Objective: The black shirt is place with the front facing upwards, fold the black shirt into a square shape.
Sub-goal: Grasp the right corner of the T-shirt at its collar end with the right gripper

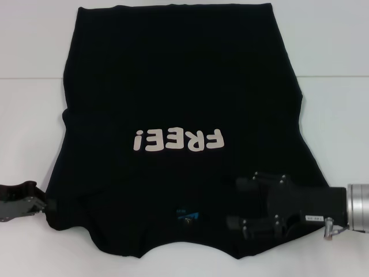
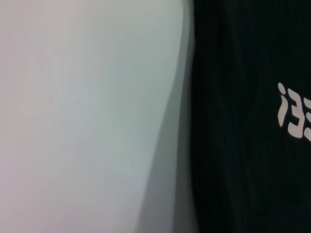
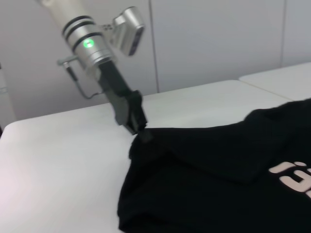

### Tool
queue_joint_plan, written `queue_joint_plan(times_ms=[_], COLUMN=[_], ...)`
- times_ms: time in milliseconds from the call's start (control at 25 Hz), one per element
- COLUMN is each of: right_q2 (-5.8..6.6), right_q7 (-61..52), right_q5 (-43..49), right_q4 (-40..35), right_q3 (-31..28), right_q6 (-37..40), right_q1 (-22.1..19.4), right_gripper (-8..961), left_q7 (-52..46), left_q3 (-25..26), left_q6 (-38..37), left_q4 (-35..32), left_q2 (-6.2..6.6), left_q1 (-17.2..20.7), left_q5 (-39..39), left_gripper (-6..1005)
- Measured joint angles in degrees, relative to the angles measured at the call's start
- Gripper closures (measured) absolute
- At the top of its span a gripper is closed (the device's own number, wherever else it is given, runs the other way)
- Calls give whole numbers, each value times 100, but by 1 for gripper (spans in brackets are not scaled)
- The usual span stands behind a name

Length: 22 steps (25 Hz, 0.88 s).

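**Black shirt spread for folding, both grippers at its near edge**

While it lies front-up on the white bench (image 1: 340,34), the black shirt (image 1: 179,86) fills the centre of the head view, its "FREE!" lettering (image 1: 177,140) at mid-frame and its blue neck tag (image 1: 187,217) toward the lower edge. Its long axis thus runs top to bottom, collar nearest the robot. The left gripper (image 1: 41,206) sits at lower left, jaws pinching the shirt's corner. The right gripper (image 1: 245,203) lies over the cloth at lower right, jaws spread. Judged soft, light and limp, the fabric would sag; corners and shoulder seams seem the best holds.
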State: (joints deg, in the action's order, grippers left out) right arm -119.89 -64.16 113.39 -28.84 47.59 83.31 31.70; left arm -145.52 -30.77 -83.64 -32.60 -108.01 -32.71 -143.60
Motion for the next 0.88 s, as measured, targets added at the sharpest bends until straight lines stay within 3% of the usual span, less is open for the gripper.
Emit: queue_joint_plan(times_ms=[120,320,600,720,880], right_q2=[20,81,505,568,514], right_q7=[-747,-3415,-7428,-8200,-8315], right_q5=[5,473,2232,3219,4317], right_q4=[-419,-1945,-3152,-3209,-3205], right_q3=[-4,27,-211,-708,-873], right_q6=[32,100,849,1609,1913], right_q1=[-42,-134,381,797,1028], right_gripper=[37,37,37,38,38], left_q7=[108,178,382,493,555], left_q3=[25,-1,4,20,20], left_q6=[-85,-126,-208,-272,-287], left_q4=[-11,-27,-41,-73,-98], left_q2=[14,35,65,84,86], left_q1=[2,-22,-71,-82,-88], left_q5=[34,28,32,51,43], left_gripper=[998,998,997,997,997])
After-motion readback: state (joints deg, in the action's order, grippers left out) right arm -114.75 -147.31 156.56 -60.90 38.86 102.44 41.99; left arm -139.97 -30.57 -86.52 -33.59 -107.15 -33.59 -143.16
